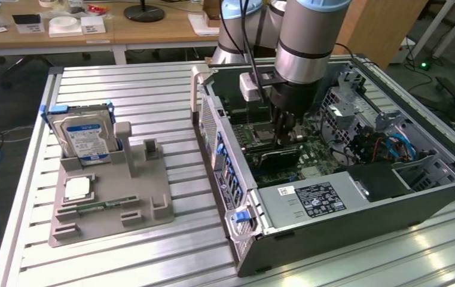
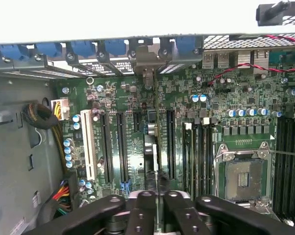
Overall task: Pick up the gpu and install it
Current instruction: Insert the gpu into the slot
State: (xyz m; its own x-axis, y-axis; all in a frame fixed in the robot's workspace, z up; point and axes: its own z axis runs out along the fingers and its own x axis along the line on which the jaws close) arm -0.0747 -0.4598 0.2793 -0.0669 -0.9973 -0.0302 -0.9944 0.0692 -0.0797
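Observation:
The gpu [image 2: 151, 156] stands edge-on on the green motherboard [image 2: 221, 132] among the long black expansion slots, its metal bracket at the case's rear wall. In the exterior view the gpu [image 1: 279, 156] shows as a dark card low inside the open computer case [image 1: 211, 125]. My gripper [image 1: 283, 139] reaches down into the case right above it. In the wrist view the gripper [image 2: 157, 203] has its black fingers [image 2: 140, 210] drawn together over the card's upper edge, with only a thin sliver between them. Whether the fingers pinch the card or just rest on it is not visible.
A grey holder [image 1: 107, 197] on the exterior view's left carries a silver hard drive [image 1: 88, 134], a small chip [image 1: 77, 190] and a narrow green memory stick [image 1: 100, 206]. Inside the case are a power supply [image 1: 311, 200], drive cages [image 1: 355, 113] and the open CPU socket [image 2: 243, 178].

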